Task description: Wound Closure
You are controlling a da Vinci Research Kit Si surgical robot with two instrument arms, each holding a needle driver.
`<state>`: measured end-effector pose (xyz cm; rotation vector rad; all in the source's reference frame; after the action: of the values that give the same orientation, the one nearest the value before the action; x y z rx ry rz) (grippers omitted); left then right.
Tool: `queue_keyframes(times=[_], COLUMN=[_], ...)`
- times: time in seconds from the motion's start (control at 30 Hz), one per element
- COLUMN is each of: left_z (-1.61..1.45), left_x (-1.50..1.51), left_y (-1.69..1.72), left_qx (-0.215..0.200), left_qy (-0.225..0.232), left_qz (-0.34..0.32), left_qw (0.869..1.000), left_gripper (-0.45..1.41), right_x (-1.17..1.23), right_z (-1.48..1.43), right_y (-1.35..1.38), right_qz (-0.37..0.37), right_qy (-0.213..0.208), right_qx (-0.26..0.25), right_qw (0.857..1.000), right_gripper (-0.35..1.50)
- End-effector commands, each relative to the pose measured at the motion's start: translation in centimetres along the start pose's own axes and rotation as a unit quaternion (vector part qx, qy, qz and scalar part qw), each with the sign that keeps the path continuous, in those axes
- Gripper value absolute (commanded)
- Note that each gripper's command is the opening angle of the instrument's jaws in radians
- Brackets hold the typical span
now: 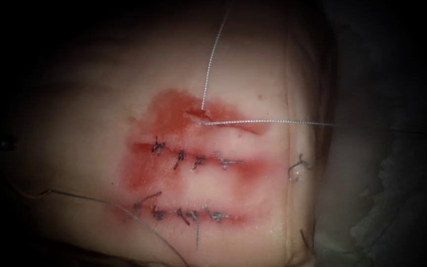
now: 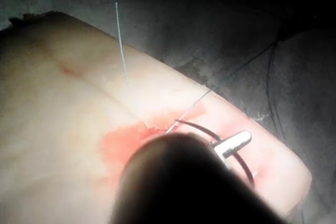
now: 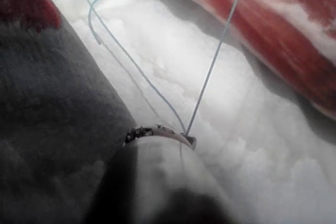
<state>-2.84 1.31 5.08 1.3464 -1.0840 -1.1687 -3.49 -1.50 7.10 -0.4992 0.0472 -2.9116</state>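
Clamped in the left pincer point(image 2: 233, 145) about mid-curve: a dark curved steel needle point(image 2: 197, 125), free of the pale slab of pork tissue point(image 2: 63, 103) lying just beneath those jaws. Pinched at the tip of the right pincer point(image 3: 168, 134): a thin pale braided thread point(image 3: 212, 61), running taut away from it. Seen from the endoscope, leaving the open uppermost cut point(image 1: 196, 113) amid smeared red fluid point(image 1: 169, 106) in two strands, one upward, one rightward. Probably drawing the thread through the tissue to shorten the loose upward tail: best to pull slowly on the rightward strand only, avoid jerking, spare the cut's edge, and hold the needle tip off the tissue
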Motion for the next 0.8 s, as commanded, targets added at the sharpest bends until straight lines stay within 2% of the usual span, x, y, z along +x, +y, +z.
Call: queue_keyframes(times=[0.03,0.27,0.8], left_z=[0.06,0.06,0.06], left_x=[-0.06,-0.06,-0.06], left_y=[0.03,0.03,0.03], left_qx=[0.001,0.0,0.0], left_qy=[0.0,0.0,0.001], left_qz=[0.002,0.002,0.002], left_qw=[1.0,1.0,1.0], left_gripper=[-0.45,-0.45,-0.45], right_x=[0.04,0.1,0.77], right_z=[0.07,0.06,-0.12], right_y=[0.06,0.07,-0.12], right_qz=[0.0,0.016,0.043], right_qy=[0.002,-0.001,0.016], right_qx=[-0.002,-0.001,0.006], right_qw=[1.0,1.0,0.999], right_gripper=[-0.35,-0.35,-0.35])
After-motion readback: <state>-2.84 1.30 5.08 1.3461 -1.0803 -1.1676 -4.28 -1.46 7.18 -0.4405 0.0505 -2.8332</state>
